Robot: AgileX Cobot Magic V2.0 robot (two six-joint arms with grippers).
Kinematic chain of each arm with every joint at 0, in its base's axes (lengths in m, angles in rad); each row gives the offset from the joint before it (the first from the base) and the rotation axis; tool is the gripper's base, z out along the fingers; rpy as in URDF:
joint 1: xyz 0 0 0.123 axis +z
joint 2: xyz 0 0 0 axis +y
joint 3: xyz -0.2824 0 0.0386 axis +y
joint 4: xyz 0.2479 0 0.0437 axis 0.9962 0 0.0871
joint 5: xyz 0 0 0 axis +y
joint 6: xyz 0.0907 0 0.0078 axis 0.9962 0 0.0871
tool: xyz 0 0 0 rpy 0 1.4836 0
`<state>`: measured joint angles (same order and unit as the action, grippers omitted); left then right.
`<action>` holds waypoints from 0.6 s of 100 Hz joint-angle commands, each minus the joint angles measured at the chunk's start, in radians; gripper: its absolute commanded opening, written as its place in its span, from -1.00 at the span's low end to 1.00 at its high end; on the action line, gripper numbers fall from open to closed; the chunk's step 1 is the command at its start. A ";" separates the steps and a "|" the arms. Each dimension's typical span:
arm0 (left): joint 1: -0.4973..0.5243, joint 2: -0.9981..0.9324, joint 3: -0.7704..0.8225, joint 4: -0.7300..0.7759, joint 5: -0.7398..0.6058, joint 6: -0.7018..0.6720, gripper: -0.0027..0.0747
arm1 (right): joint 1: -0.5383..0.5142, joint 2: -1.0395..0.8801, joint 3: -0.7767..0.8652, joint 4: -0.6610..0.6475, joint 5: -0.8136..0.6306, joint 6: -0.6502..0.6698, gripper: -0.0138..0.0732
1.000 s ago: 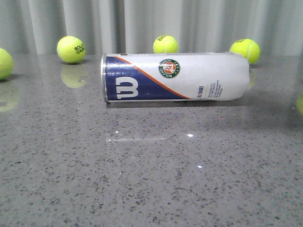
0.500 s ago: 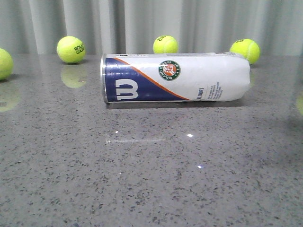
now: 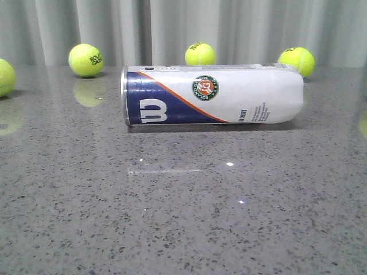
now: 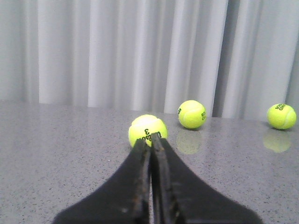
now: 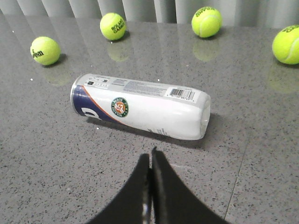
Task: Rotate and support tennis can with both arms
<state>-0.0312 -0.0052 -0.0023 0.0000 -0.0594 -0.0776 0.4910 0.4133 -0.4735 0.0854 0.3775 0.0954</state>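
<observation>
The tennis can [image 3: 212,94] lies on its side on the grey table, navy end with the white W to the left, white end to the right, round emblem facing the front camera. It also shows in the right wrist view [image 5: 140,106]. My right gripper [image 5: 150,156] is shut and empty, above the table a short way from the can's side, not touching it. My left gripper [image 4: 150,138] is shut and empty, low over the table, its tips pointing at a tennis ball [image 4: 147,130]. Neither gripper shows in the front view. The can is out of the left wrist view.
Tennis balls lie along the back of the table by the grey curtain: one at far left [image 3: 4,77], one at back left [image 3: 86,60], one behind the can [image 3: 200,54], one at back right [image 3: 296,61]. The left wrist view shows two more balls [image 4: 191,114] [image 4: 281,116].
The can has rolled slightly about its long axis: the W and emblem sit a little differently on its face. Its place on the table is about the same.
</observation>
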 commanded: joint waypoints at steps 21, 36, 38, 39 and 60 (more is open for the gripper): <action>0.001 -0.037 -0.066 0.030 -0.034 -0.008 -0.99 | -0.005 -0.163 0.051 -0.012 -0.072 -0.003 -0.81; 0.001 0.000 -0.174 0.044 0.071 -0.008 -0.99 | -0.005 -0.170 0.051 -0.012 -0.058 -0.003 -0.81; 0.001 0.009 -0.193 0.053 0.089 -0.008 -0.99 | -0.005 -0.170 0.051 -0.012 -0.057 -0.003 -0.81; 0.001 0.014 -0.199 0.059 0.095 -0.008 -0.99 | -0.005 -0.170 0.051 -0.012 -0.056 -0.003 -0.81; 0.001 0.180 -0.395 0.066 0.283 -0.008 -0.99 | -0.005 -0.170 0.051 -0.012 -0.048 -0.003 -0.81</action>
<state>-0.0312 0.0863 -0.2965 0.0622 0.2093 -0.0781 0.4910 0.2371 -0.3981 0.0794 0.3959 0.0954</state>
